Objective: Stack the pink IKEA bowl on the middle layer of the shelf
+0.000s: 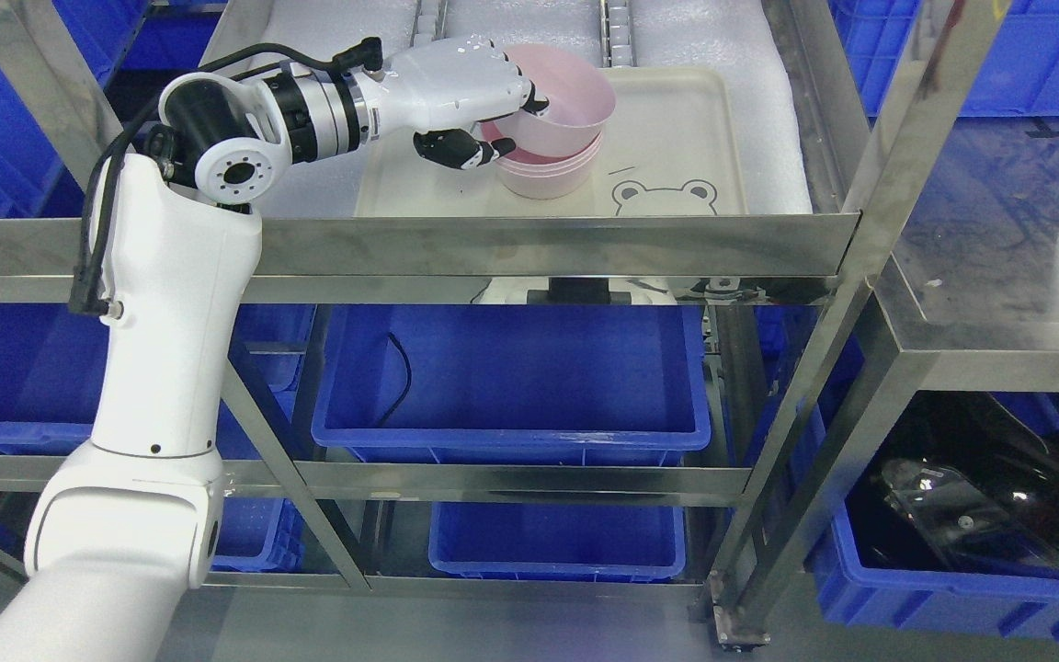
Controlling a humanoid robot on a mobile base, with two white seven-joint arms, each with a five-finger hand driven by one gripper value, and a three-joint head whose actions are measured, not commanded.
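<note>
A pink bowl (575, 101) sits tilted in the top of a second pink bowl (548, 175) on a cream tray (677, 138) with a bear drawing, on the steel shelf (548, 244). My left hand (483, 115) reaches in from the left and is shut on the upper bowl's near rim, fingers over the rim and thumb below it. The upper bowl leans to the right and is not fully seated in the lower one. The right arm is not in view.
White foam padding (759, 119) lines the shelf. Steel uprights (906, 147) frame the opening at the right. Blue bins (511, 377) stand on the lower layers, and another blue bin (962, 588) with dark objects stands at the lower right.
</note>
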